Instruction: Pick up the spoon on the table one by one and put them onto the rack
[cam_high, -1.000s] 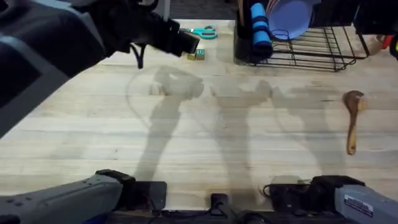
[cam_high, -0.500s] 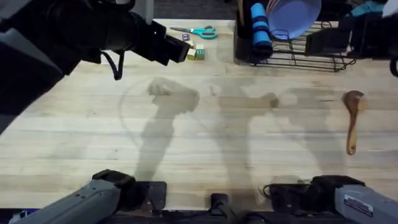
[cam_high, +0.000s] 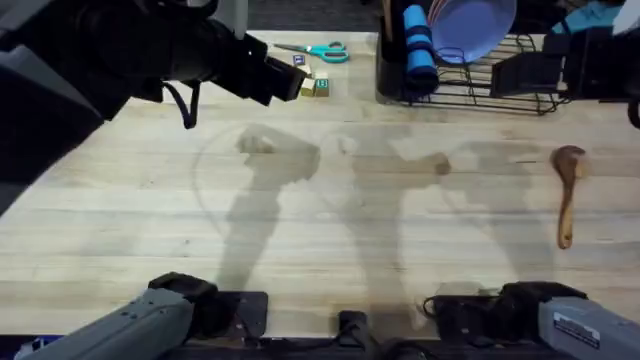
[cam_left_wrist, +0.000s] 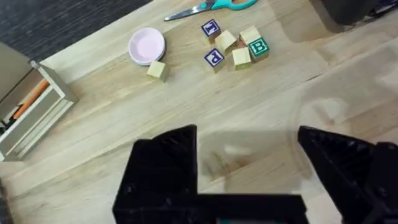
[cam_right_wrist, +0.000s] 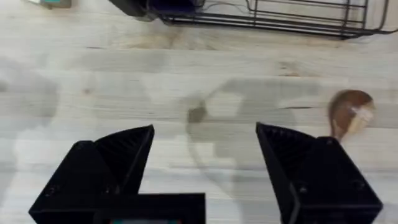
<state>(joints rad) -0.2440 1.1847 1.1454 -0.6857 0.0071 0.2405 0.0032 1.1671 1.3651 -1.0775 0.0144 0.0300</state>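
— Over by the right edge of the surface (cam_high: 350, 220), flat and untouched: one spoon (cam_high: 568, 190), bowl toward the rack (cam_high: 500, 85), handle back toward the bases. Moved at all?

— Not a hair across the last second. Same spot, same angle. Well apart from the rack, too.

— And the arms?

— Plenty there. Left pincer (cam_left_wrist: 245, 134): shifted slightly leftward, away from the middle, now raised over the back part, just left of centre, near the lettered blocks (cam_left_wrist: 239, 50) and the scissors (cam_left_wrist: 214, 6). Spread wide, holding nothing. Hardly any drift in the last half second.

— Right one?

— Right pincer (cam_right_wrist: 204, 130): newly arrived over the front of the rack at the far right within that same second. Also gaping, also empty. Looking down on bare planks just before the rack wire, with the spoon's bowl not yet between the fingers.

— Meaning for the job?

— Probably a change of turns: left clearing out, right lining up for the spoon lying there. Yet to do, by the look of it: travel back toward the bases, drop, close across the handle or neck, then carry to the rack.

— Anything already in the rack?

— A blue plate (cam_high: 470, 25) and a blue roll (cam_high: 418, 45), plainly. Possibly a brown handle at the utensil holder, but too small to tell.
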